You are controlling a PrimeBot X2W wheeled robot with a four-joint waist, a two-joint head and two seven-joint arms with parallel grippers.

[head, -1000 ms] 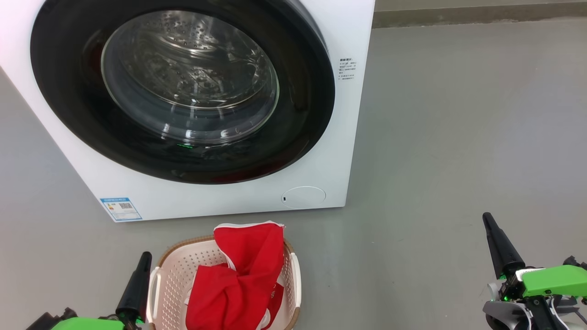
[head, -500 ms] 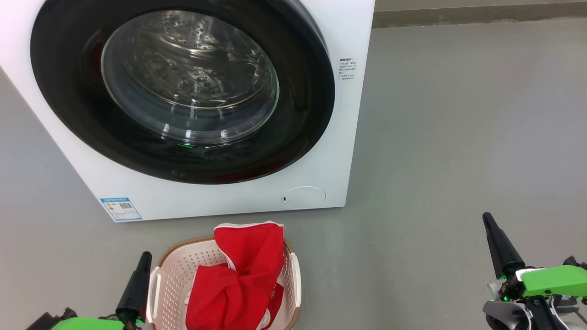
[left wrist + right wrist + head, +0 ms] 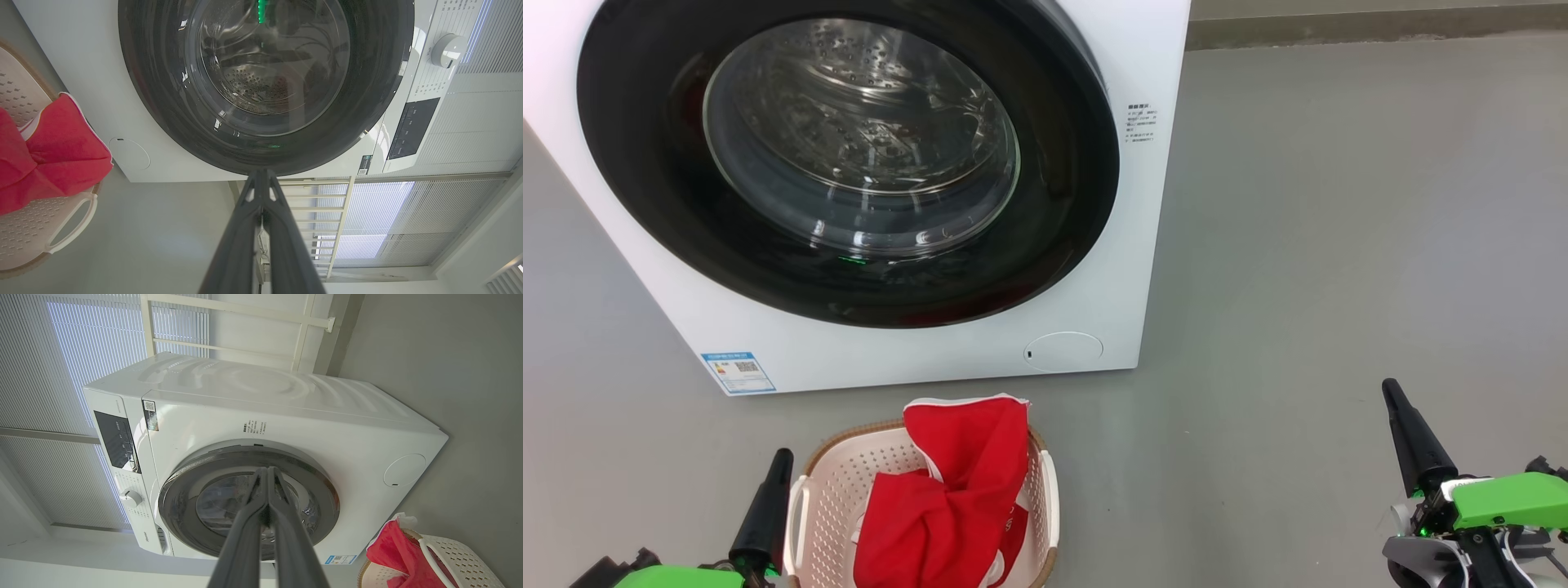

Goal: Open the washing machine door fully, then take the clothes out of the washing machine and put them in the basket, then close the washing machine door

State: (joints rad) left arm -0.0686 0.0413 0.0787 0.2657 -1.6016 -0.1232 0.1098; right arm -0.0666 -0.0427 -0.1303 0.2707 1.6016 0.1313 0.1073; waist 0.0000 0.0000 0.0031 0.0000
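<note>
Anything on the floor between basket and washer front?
Head view: just bare grey floor between the basket and the washing machine.

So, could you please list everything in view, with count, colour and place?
washing machine: one, white, on the floor ahead.
washing machine door: one, black rim, clear glass, shut.
basket: one, cream, brown rim, before the machine.
clothes: one heap, red, white trim, in the basket.
label: one, blue, low on machine's front.
hatch: one, white, low on machine's front.
left gripper: one, dark, shut, beside the basket.
right gripper: one, dark, shut, head view's lower right.
</note>
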